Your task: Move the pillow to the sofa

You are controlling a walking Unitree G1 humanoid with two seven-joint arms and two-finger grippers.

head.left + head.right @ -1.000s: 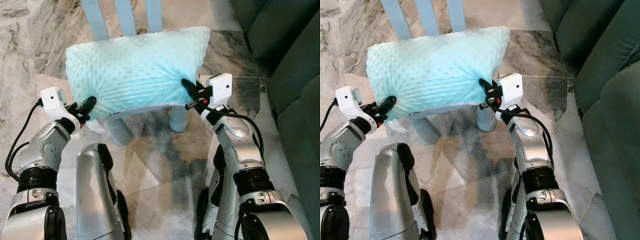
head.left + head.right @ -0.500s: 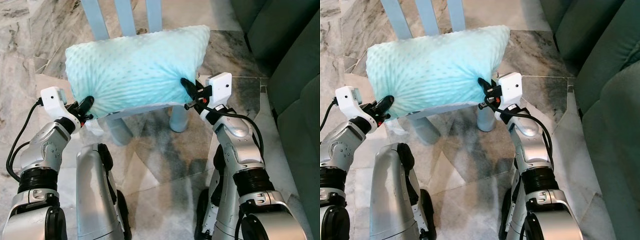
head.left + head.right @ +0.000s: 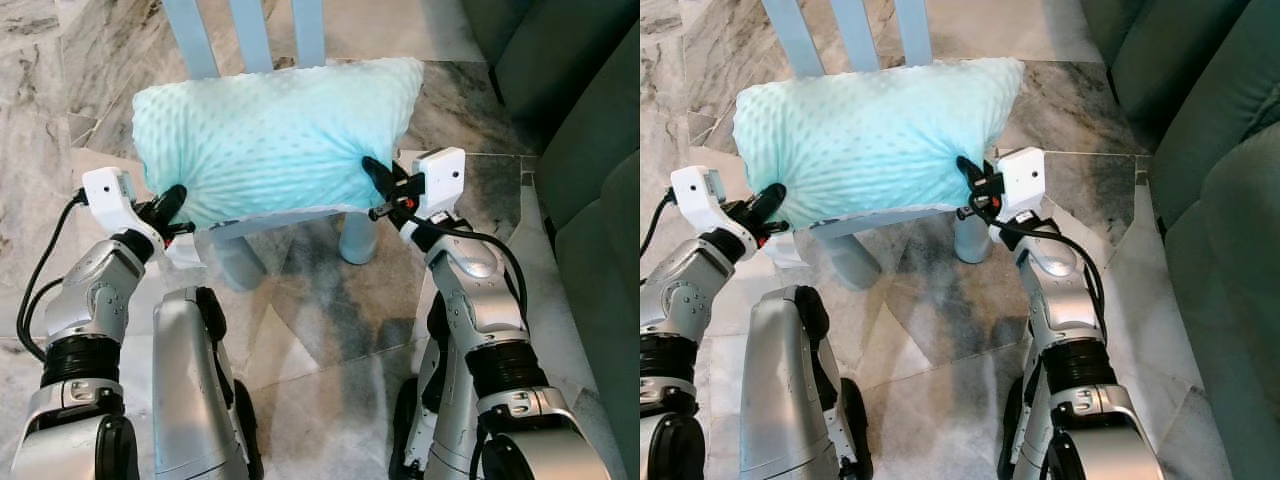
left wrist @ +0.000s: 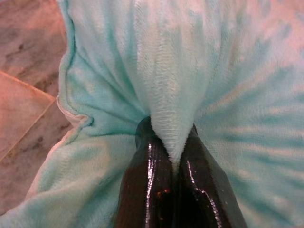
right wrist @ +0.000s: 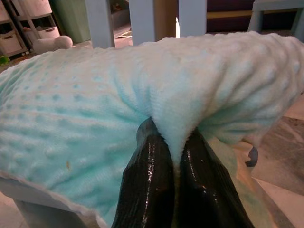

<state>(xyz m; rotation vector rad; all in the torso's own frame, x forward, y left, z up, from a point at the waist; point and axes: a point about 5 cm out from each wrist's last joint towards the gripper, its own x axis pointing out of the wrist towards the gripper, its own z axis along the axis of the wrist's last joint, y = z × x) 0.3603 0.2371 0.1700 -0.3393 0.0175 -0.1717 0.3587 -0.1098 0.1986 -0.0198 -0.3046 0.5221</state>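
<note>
A mint-green dotted pillow (image 3: pixel 270 135) lies across the seat of a pale blue chair (image 3: pixel 245 35) in front of me. My left gripper (image 3: pixel 172 200) is shut on the pillow's near left edge, and the left wrist view shows a fold of the pillow (image 4: pixel 173 114) pinched between the fingers (image 4: pixel 147 190). My right gripper (image 3: pixel 372 172) is shut on the near right edge, with fabric (image 5: pixel 173 118) squeezed between its fingers (image 5: pixel 147 190). The dark green sofa (image 3: pixel 590 150) stands to my right.
The blue chair's legs (image 3: pixel 357 238) stand on a marble floor (image 3: pixel 330 310). Behind the chair, storage bins (image 5: pixel 28 19) line the far wall. My own silver leg (image 3: pixel 195 390) is below, between my arms.
My left gripper has risen a little with the pillow's left edge. The right gripper holds its place.
</note>
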